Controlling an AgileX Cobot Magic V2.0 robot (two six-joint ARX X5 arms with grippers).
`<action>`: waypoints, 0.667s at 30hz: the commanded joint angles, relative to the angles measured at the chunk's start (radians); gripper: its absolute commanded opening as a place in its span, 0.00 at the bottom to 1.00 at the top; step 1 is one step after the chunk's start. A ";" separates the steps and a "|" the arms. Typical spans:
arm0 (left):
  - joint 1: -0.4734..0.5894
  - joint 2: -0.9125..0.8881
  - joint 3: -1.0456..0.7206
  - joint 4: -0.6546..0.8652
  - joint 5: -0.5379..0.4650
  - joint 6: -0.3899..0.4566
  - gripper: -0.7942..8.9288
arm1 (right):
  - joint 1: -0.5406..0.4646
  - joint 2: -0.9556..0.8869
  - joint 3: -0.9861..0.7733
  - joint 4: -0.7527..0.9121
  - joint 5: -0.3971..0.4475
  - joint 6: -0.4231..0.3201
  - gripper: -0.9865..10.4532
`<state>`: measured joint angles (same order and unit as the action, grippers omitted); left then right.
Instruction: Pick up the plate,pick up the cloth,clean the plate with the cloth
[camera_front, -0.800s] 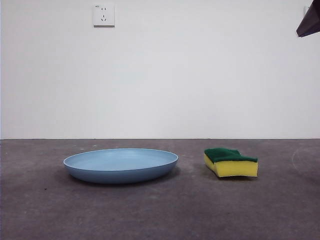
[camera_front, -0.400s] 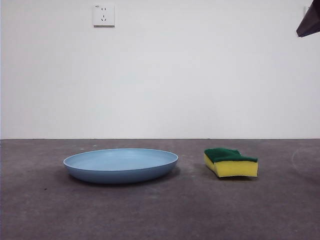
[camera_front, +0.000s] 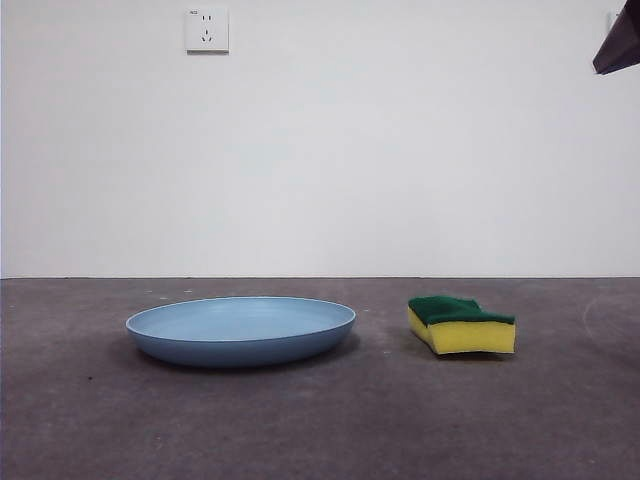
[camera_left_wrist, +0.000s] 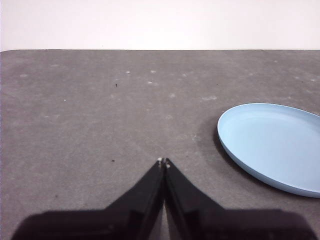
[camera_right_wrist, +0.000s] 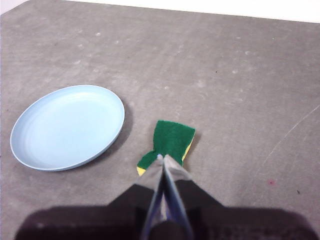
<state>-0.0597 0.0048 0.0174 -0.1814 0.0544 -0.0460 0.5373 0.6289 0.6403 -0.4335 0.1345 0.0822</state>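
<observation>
Nothing is picked up yet: I am seeing the round light-blue plastic plate (camera_front: 241, 331) and yellow-green sponge (camera_front: 461, 324) lying apart on the grey table (camera_front: 320, 430), while both the left gripper (camera_left_wrist: 163, 161) and right gripper (camera_right_wrist: 161, 158) are waiting pinched together.

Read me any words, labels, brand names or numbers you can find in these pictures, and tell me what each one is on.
No text can be read here.
Wall socket: a tiny dark mark at its upper corner, too small to read.
Plate: plain light blue, no print.
Sponge: green top, yellow body, no label.
Table: bare grey, only pale specks.
Left gripper and right gripper: black, no markings visible.
</observation>
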 joint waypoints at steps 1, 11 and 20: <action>0.003 -0.002 -0.014 0.002 -0.001 -0.006 0.08 | 0.001 -0.001 -0.007 0.005 0.003 0.003 0.09; 0.003 -0.002 -0.014 0.002 -0.001 -0.006 0.08 | 0.001 -0.001 -0.007 0.005 0.003 0.003 0.09; 0.003 -0.002 -0.014 0.002 -0.001 -0.006 0.08 | -0.074 -0.090 -0.013 -0.012 -0.016 -0.050 0.09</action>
<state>-0.0597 0.0048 0.0174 -0.1814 0.0544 -0.0460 0.4809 0.5514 0.6392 -0.4538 0.1219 0.0517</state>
